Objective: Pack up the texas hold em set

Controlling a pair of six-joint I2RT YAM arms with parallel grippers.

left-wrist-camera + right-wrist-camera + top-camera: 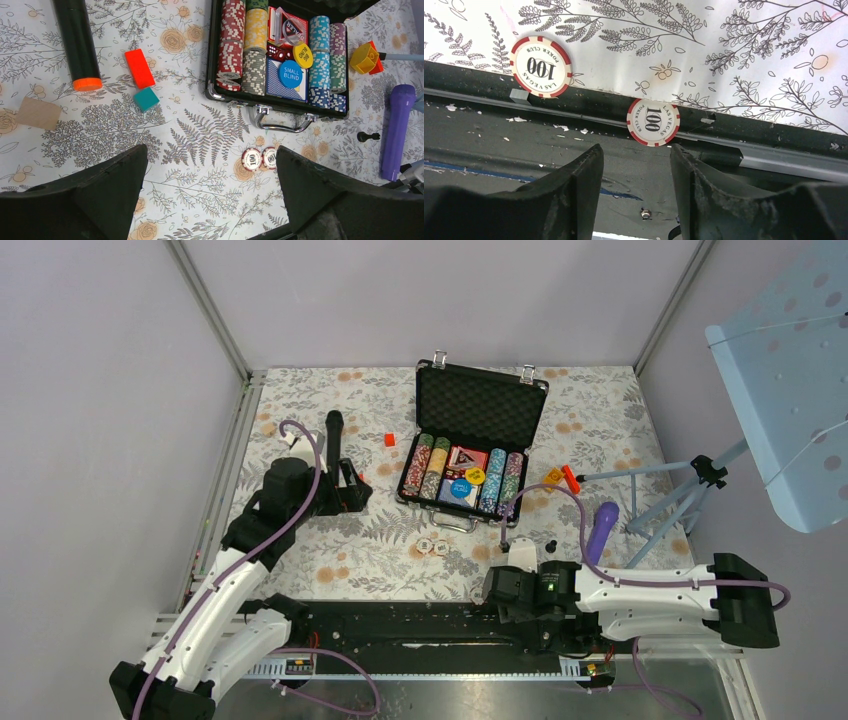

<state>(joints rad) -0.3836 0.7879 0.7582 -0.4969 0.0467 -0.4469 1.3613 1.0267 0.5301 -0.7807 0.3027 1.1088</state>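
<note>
The black briefcase [470,405] of the texas hold em set lies open at the table's middle, with rows of striped chips [232,40], card decks and round yellow and blue buttons [290,74] inside. Two loose red-and-white chips [260,158] lie side by side on the cloth just in front of its handle. My left gripper [211,148] hangs wide open above the cloth, and the chips lie well below and away from its right fingertip. The right wrist view shows two chips apart: one [540,66] on the cloth's near edge, one [653,122] over the black rail. My right gripper [636,146] stands open just short of that one, holding nothing.
A black microphone with an orange end [77,42], a red block [139,67], a teal block [146,99] and a tan card [38,113] lie left of the case. Right of it are a yellow-orange piece [365,57], a purple cylinder [396,130], a small black pawn [367,136] and a tripod [690,490].
</note>
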